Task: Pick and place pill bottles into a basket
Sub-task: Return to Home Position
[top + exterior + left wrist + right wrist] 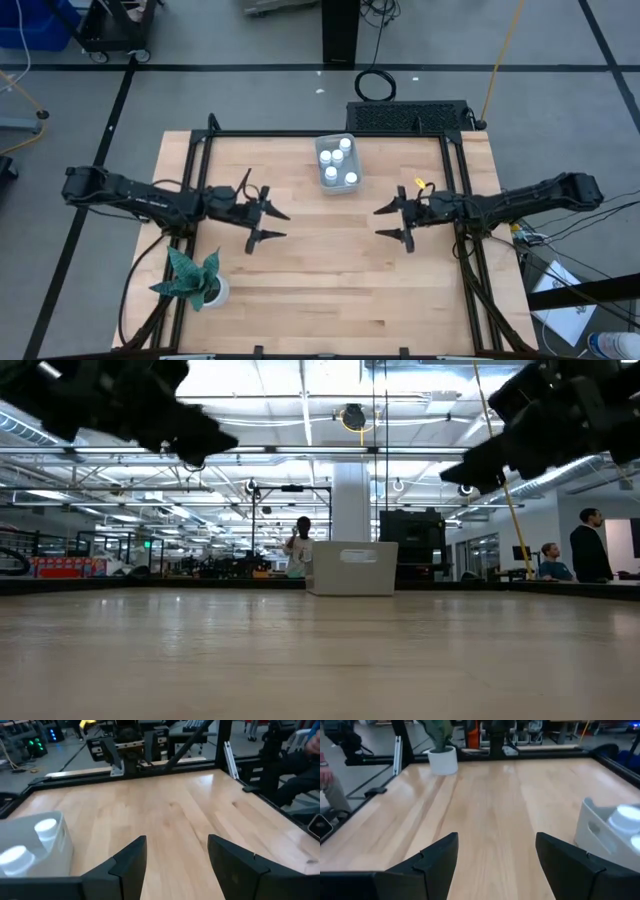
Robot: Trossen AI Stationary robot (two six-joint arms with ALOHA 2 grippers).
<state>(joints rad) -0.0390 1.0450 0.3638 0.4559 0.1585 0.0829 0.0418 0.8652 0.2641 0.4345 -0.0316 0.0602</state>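
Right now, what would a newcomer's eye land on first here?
The basket sits midway along the top edge of the table in the high view, five pill bottles standing in it. Either side of centre, the left gripper and right gripper hover open and empty, facing each other. A potted plant stands at the lower left corner.

No text, brand, number or sign can be read in any view; the basket (352, 578), mid frame in the low view, bears a pale patch on its wall, too small to make out; the red strip (65, 567) at mid left and the paper sheet (566, 312) at the high view's lower right are equally illegible.
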